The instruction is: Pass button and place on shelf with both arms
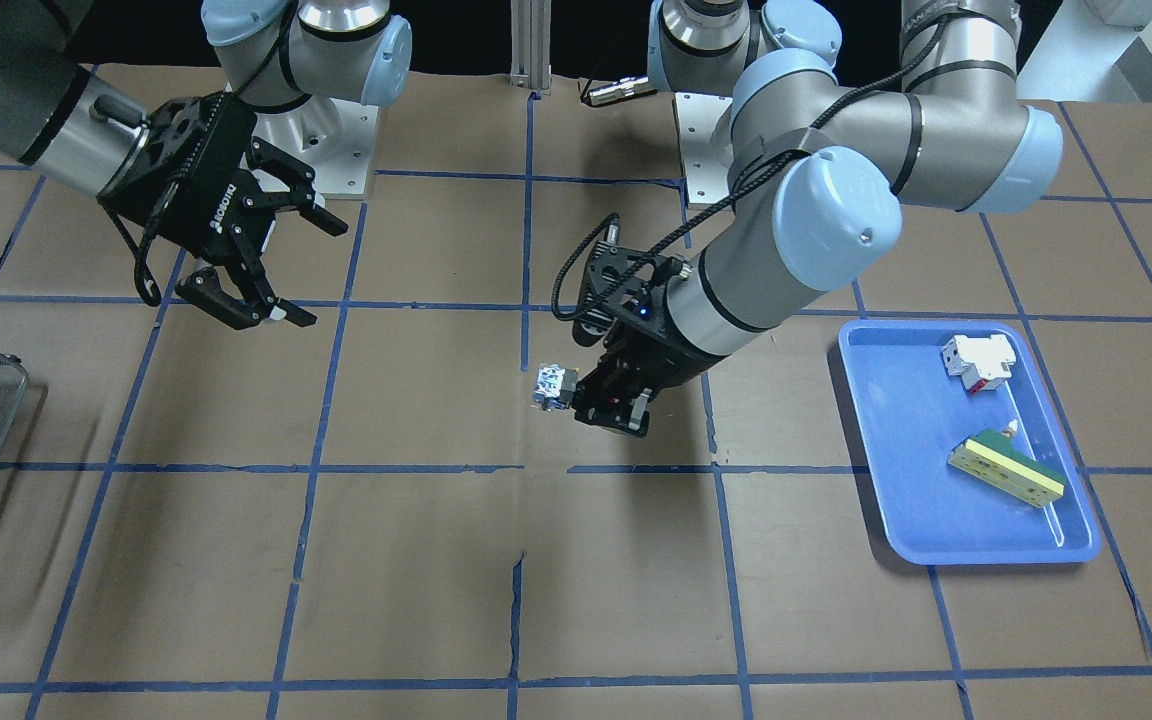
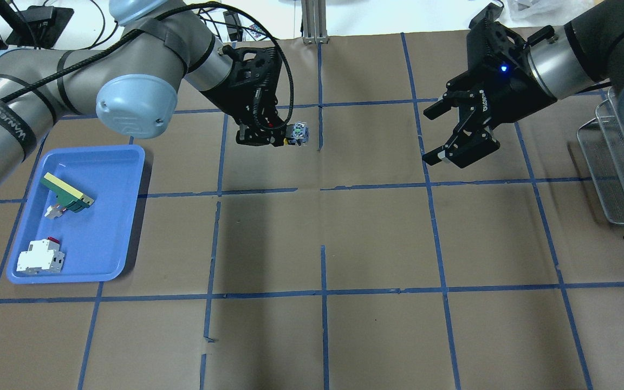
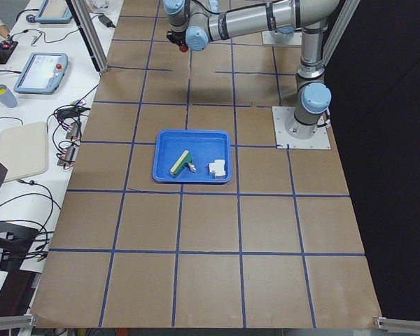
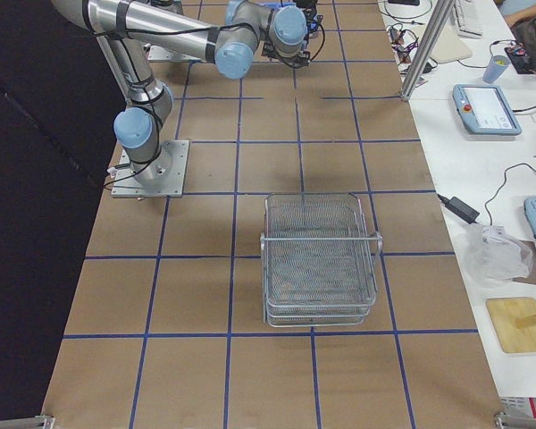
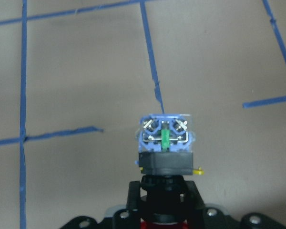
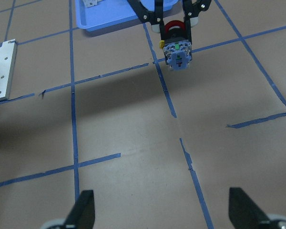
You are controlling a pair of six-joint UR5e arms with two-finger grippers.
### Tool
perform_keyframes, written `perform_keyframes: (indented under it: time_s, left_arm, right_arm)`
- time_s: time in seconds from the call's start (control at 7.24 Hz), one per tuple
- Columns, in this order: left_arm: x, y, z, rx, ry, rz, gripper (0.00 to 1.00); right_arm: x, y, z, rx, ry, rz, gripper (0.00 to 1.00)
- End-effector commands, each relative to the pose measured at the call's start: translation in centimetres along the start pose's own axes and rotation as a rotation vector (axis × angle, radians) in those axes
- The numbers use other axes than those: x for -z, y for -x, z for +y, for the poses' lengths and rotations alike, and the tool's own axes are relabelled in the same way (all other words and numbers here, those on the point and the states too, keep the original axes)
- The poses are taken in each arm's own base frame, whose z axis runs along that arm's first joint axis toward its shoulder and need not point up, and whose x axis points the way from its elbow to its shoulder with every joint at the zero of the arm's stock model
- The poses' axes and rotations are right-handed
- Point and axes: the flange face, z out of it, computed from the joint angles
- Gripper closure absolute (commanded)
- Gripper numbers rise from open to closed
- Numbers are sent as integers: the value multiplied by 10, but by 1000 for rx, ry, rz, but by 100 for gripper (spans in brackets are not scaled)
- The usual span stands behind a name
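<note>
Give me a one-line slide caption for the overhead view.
Left gripper holds the button out toward the open right gripper; wire shelf stands at the far right.

I read a white logo (image 1: 219, 215) on the body of the right gripper (image 1: 319, 272), upside down in the front-facing view: ROBOTIQ. In the overhead view there are white capitals on a black strap (image 2: 7, 127) round the left arm (image 2: 73, 70), over the table's left end. They read roughly WANGEO, the rest is unclear. No other text is legible.
</note>
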Motion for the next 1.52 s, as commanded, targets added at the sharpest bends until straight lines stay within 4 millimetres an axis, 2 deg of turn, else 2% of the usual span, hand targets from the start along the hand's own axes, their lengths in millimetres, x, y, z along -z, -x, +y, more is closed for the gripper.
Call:
perform_keyframes:
  time_s: [0.0, 0.28, 0.41, 0.55, 0.83, 1.38]
  left_arm:
    - [-17, -3, -33, 20, -36, 5, 99]
    - [-36, -17, -94, -19, -75, -16, 99]
    - [-41, -23, -109, -38, -79, -13, 99]
    - [-40, -24, -117, -20, -128, -15, 99]
    - [-38, -29, -150, -14, -205, -54, 99]
    - [-36, -29, -152, 45, -213, -53, 99]
  right_arm:
    - [-7, -13, 9, 7, -55, -15, 0]
    - [-18, -26, 15, 6, -102, -30, 0]
    - [-17, -31, 15, 57, -98, 5, 0]
    - [-29, -33, 25, 38, -101, -15, 0]
    - [-32, -32, 28, 32, -102, -22, 0]
    - [-26, -29, 24, 34, -118, -9, 0]
